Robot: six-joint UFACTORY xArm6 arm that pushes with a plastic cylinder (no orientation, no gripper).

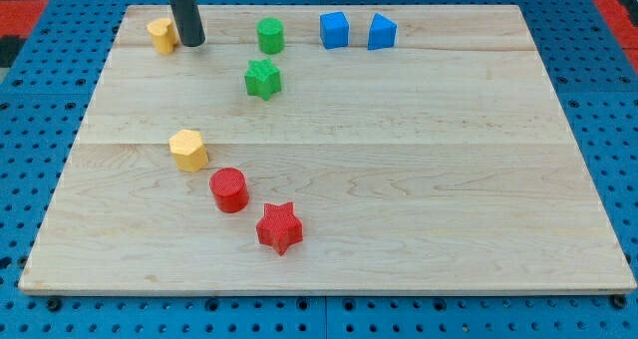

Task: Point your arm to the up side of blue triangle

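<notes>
1. There is no claw on this arm to open, clench or grasp: it ends in a plain rod, and my tip (192,44) rests on the board (399,199) at its far left corner, just beside the yellow block (161,36) at its 3 o'clock
2. The rod stands upright, I judge because it only slides and pushes
3. The blue triangle (381,31) sits near the board's top edge, just right of the blue cube (334,29), the two close but apart
4. From my tip the triangle lies at 3 o'clock, well apart, with the green cylinder (270,35) and the cube between
5. The spot to reach is at the triangle's 12 o'clock, a thin strip of board by the edge; a straight run would likely hit the cylinder
</notes>
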